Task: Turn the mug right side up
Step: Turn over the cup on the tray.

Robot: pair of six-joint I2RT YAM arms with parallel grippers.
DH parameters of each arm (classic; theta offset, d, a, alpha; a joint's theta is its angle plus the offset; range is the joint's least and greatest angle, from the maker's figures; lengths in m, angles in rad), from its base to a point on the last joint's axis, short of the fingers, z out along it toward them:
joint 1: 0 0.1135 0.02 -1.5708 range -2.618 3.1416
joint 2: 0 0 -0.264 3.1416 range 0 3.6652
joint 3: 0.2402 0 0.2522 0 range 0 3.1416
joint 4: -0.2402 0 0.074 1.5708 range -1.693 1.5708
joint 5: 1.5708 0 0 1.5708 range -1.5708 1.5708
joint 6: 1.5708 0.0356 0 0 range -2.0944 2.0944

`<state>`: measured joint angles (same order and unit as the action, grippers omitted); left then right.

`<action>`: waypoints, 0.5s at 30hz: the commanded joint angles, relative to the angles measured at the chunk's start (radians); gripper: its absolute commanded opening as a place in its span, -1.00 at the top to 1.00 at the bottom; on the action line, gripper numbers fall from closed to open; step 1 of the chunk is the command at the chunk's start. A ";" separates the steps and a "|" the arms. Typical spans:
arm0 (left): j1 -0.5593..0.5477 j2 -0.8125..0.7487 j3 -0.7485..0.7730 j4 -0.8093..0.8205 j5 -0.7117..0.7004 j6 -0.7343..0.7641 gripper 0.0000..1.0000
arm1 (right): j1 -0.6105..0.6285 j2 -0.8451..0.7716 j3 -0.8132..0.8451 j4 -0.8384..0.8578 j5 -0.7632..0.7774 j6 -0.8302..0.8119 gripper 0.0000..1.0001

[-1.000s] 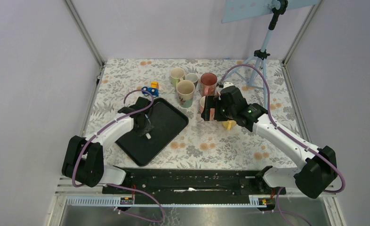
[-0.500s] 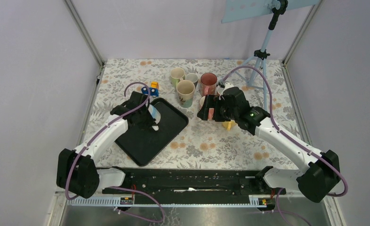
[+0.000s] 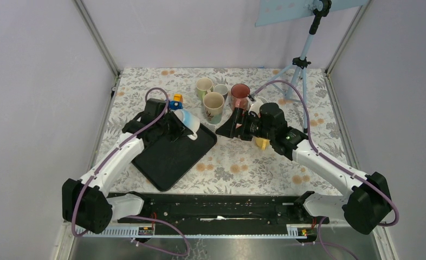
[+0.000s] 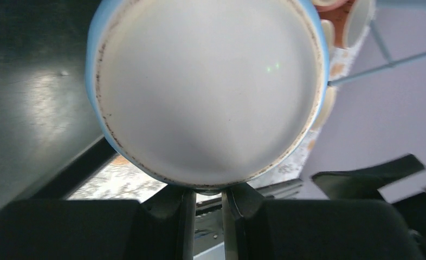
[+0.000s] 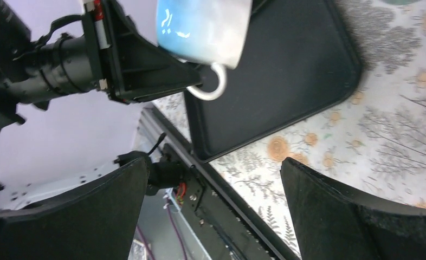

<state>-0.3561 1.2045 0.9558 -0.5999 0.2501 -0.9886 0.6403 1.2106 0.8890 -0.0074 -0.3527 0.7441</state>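
Note:
A blue and white mug hangs tilted above the far corner of the black tray. My left gripper is shut on its white handle. In the left wrist view a round white end of the mug fills the frame, with the fingers pinched just below it. The right wrist view shows the mug, its handle and the left gripper holding it. My right gripper is open and empty, just right of the mug and pointing at it; its fingers stand wide apart.
Several upright mugs stand at the back: beige, green, small grey and red. A blue and yellow toy lies beyond the tray. A yellow object lies under the right arm. A tripod stands back right.
My left gripper has lifted the mug off the tray and carried it farther and to the right. My right gripper has swung left and turned toward the mug.

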 commanded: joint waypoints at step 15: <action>0.005 -0.109 0.069 0.392 0.286 -0.228 1.00 | 0.001 0.103 -0.078 0.628 -0.329 0.317 -0.98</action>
<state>-0.3557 1.1526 0.9760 -0.4030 0.4515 -1.1694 0.6403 1.2911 0.8185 0.4549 -0.6014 0.9836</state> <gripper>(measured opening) 0.216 0.994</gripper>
